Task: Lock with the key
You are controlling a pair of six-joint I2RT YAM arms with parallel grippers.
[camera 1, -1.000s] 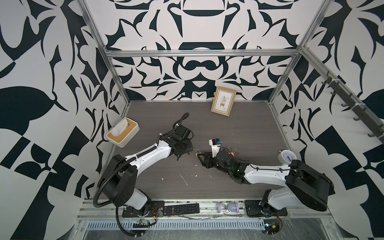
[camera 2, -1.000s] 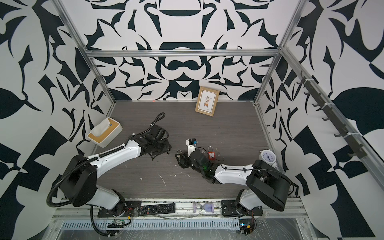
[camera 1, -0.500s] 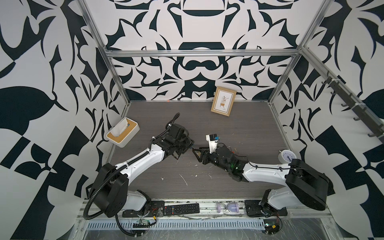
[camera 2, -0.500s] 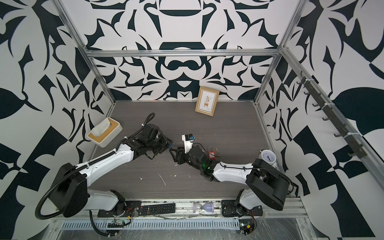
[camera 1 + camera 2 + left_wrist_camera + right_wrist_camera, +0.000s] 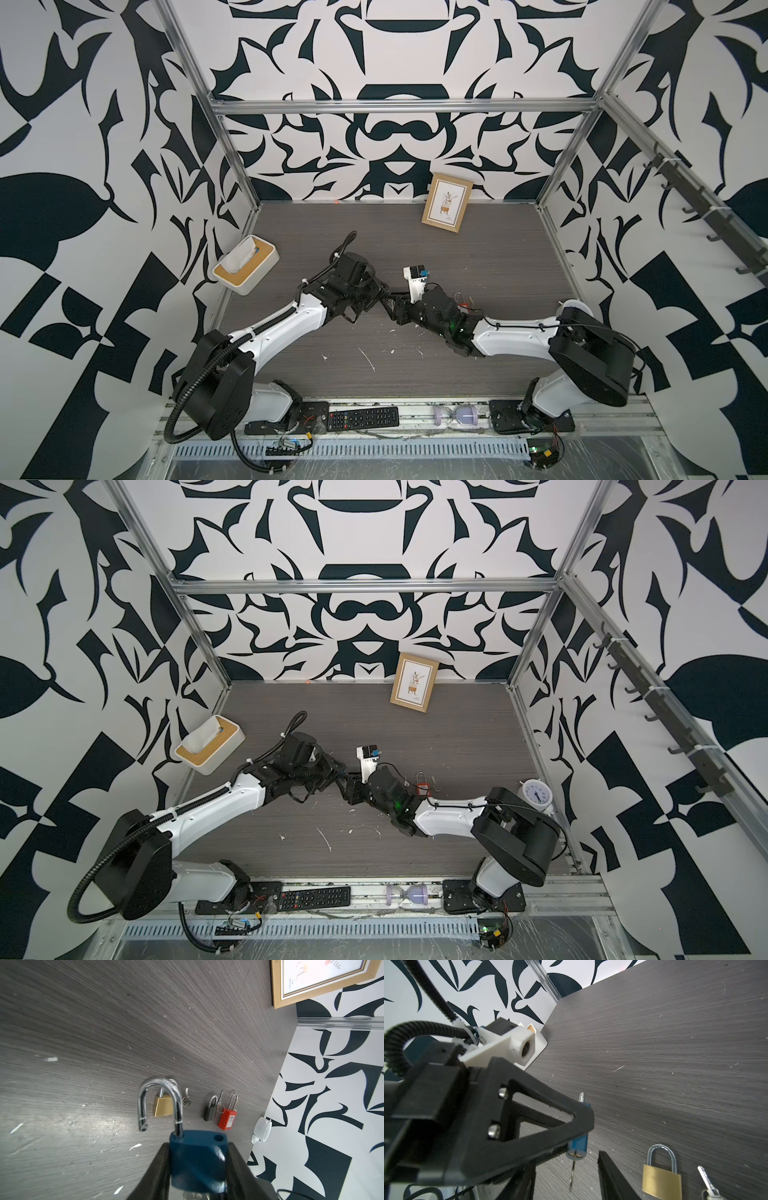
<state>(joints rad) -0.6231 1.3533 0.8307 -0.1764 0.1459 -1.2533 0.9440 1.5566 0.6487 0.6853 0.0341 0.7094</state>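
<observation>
My left gripper [image 5: 197, 1147] is shut on the body of a blue padlock [image 5: 197, 1159]. Its silver shackle [image 5: 160, 1103] is swung open, the free end clear of the body. A key [image 5: 572, 1174] sticks out of the underside of the blue padlock [image 5: 579, 1142]. My right gripper [image 5: 569, 1176] is open, one finger on each side of the key with a gap both sides. In both top views the left gripper [image 5: 384, 297] and right gripper [image 5: 397, 307] meet tip to tip above mid-table; the lock is hidden there.
A brass padlock [image 5: 661, 1180] with a loose key [image 5: 707, 1178] beside it, a black padlock [image 5: 209, 1110] and a red padlock [image 5: 227, 1119] lie on the table. A picture frame [image 5: 446, 208] leans at the back, a tissue box [image 5: 245, 270] sits left, a clock [image 5: 536, 793] right.
The two grippers have drawn together over the middle of the table: the left one rose a little with the padlock, and the right one moved up and left until it faces it.
</observation>
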